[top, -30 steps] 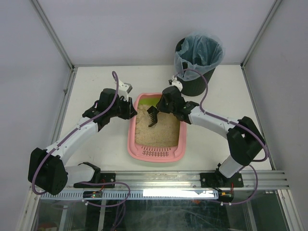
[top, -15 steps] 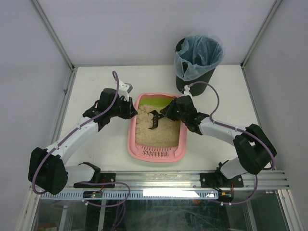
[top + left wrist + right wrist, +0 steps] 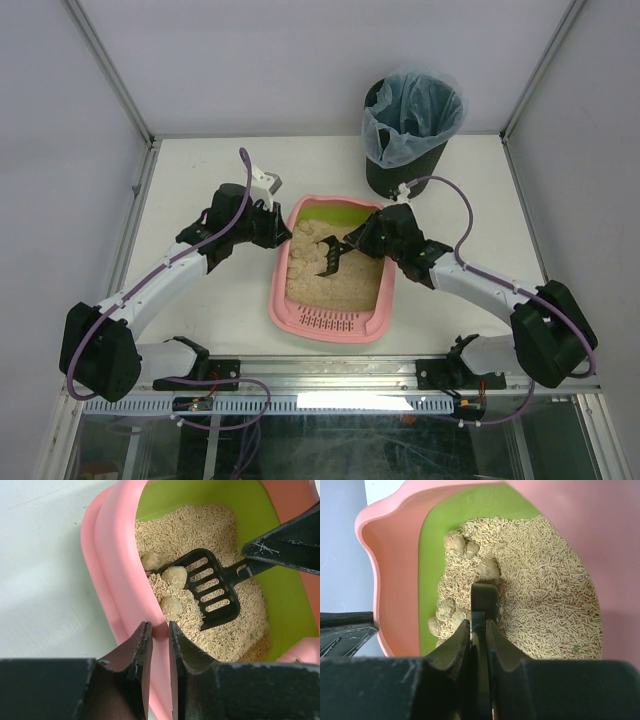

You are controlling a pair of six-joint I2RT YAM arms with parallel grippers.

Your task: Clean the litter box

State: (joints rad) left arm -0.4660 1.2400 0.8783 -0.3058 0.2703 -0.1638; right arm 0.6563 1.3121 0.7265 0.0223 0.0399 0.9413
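The pink litter box (image 3: 325, 320) lies mid-table, its lime-green end far, with beige litter and several clumps (image 3: 175, 576). My left gripper (image 3: 283, 235) is shut on its left rim; in the left wrist view the pink rim (image 3: 112, 565) sits pinched between the gripper's (image 3: 159, 630) fingers. My right gripper (image 3: 360, 240) is shut on the handle of the black slotted scoop (image 3: 328, 255). The scoop head (image 3: 212, 592) rests on the litter beside the clumps. In the right wrist view the gripper (image 3: 477, 627) holds the scoop (image 3: 484, 597) edge-on, with clumps (image 3: 455, 542) ahead and to the left.
A black round bin (image 3: 410, 130) with a bluish bag stands at the back right, behind the box. Frame posts and white walls border the table. A metal rail (image 3: 330, 375) runs along the near edge by the arm bases.
The right arm's elbow swung right and the scoop moved slightly right and nearer in the litter by the clumps. The box shifted slightly right. The left gripper stayed on the rim.
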